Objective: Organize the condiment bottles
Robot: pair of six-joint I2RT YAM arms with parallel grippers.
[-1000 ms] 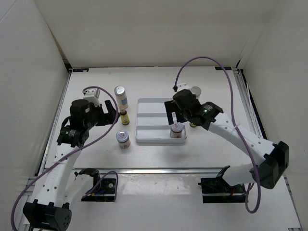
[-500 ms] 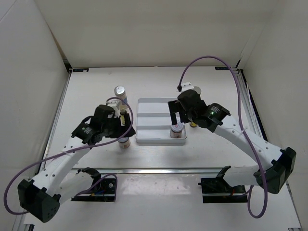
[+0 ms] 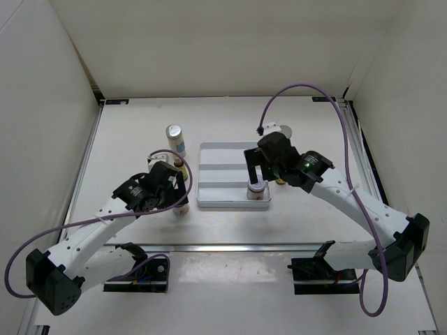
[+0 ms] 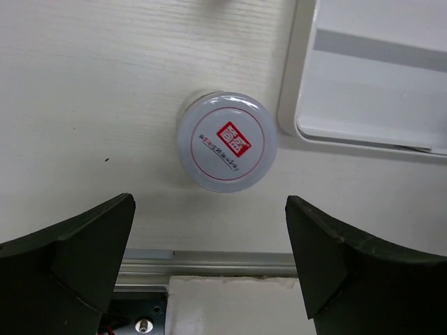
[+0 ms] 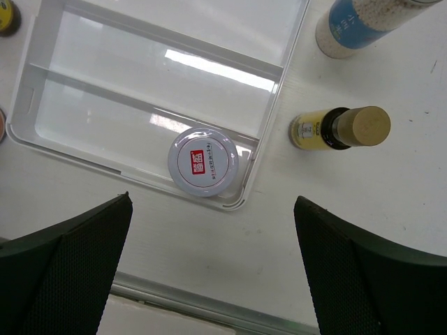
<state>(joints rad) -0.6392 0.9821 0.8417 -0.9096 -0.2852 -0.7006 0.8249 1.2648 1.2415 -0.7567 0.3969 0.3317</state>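
Observation:
One squat jar with a red-marked silver lid stands on the table just left of the white tray. My left gripper hangs open and empty above it, a little nearer than the jar; in the top view this gripper covers most of the jar. A second squat jar stands in the tray's near right corner. My right gripper is open and empty above it. A slim yellow-brown bottle and a white blue-banded bottle stand right of the tray.
Another white silver-capped bottle stands left of the tray's far end. A second yellow-brown bottle stands behind my left arm, partly hidden. The table's metal front rail runs close below the left jar.
My left arm has swung in from the left and now hangs over the jar beside the tray. My right arm has barely moved.

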